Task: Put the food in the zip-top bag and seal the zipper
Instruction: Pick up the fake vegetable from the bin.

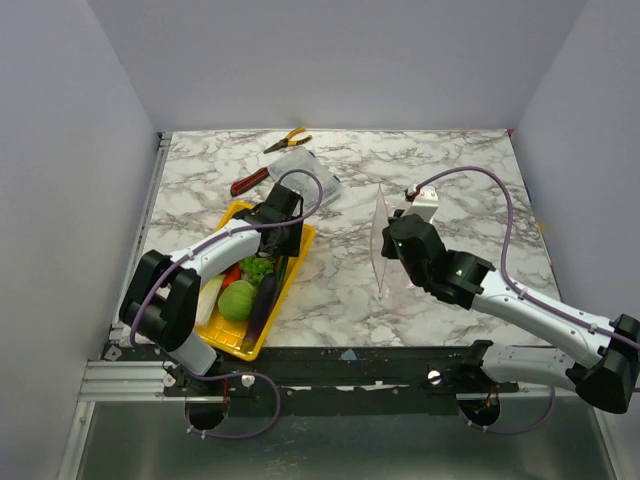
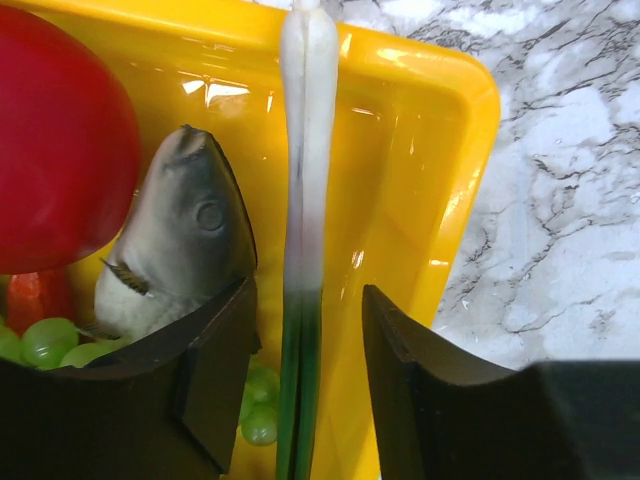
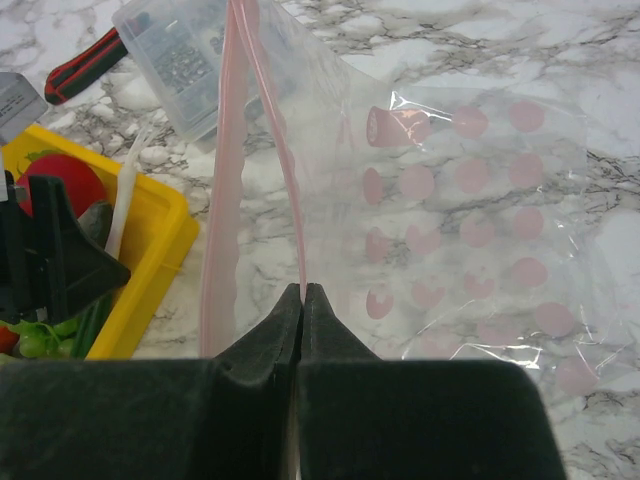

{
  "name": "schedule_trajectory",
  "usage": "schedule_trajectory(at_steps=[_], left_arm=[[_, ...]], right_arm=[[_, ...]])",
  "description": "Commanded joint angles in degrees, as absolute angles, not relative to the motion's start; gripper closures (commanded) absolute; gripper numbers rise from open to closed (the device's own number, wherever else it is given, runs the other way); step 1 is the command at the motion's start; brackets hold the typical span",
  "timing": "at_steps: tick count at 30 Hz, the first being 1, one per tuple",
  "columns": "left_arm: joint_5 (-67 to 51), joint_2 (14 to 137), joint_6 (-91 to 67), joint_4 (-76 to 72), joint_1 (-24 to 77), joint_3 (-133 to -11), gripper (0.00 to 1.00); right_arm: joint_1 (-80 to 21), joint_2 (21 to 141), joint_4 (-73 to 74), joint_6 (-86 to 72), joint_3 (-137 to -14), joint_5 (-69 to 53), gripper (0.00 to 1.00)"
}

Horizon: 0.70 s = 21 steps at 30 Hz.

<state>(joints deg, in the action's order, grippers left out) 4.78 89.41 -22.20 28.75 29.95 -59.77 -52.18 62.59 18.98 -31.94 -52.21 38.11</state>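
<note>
My left gripper (image 2: 308,300) is down inside the yellow tray (image 2: 430,150), jaws about half apart and straddling the leek (image 2: 305,180). The leek runs straight out ahead between my fingers (image 2: 215,370), its white end far off and its green end back toward my wrist. There is a slim gap on either side of it, so I have hold of nothing. Just beside one finger lies a grey fish (image 2: 185,230), with the red tomato (image 2: 55,140) beyond it and some greens (image 2: 50,340) down by that finger's base. On the other side of the leek is the tray wall, and past it the marble table (image 2: 560,200). From above, the cabbage (image 1: 237,300) and eggplant (image 1: 263,298) lie in the same tray, back behind this gripper toward my base.

My right gripper (image 3: 302,292) is closed tight on the bag (image 3: 460,200), pinching one lip right at the pink zipper (image 3: 285,150). The bag stands up on edge ahead of my fingertips, mouth parted, the other lip's strip falling away beside them. It is well apart from the tray. Farther out past the bag's mouth sit a clear box (image 3: 175,60) and red-handled pliers (image 3: 85,65).
</note>
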Motion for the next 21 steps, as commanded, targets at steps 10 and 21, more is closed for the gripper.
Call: schedule_trajectory(at_steps=[10, 21], left_arm=[[6.22, 87.22, -21.41, 30.29, 29.91, -61.25, 0.99], [2.13, 66.57, -14.00, 37.69, 29.97, -71.48, 1.00]], right_arm=[[-52.47, 63.92, 18.53, -32.15, -51.65, 38.34, 0.99], [-52.47, 65.07, 17.33, -31.99, -51.69, 38.08, 0.99]])
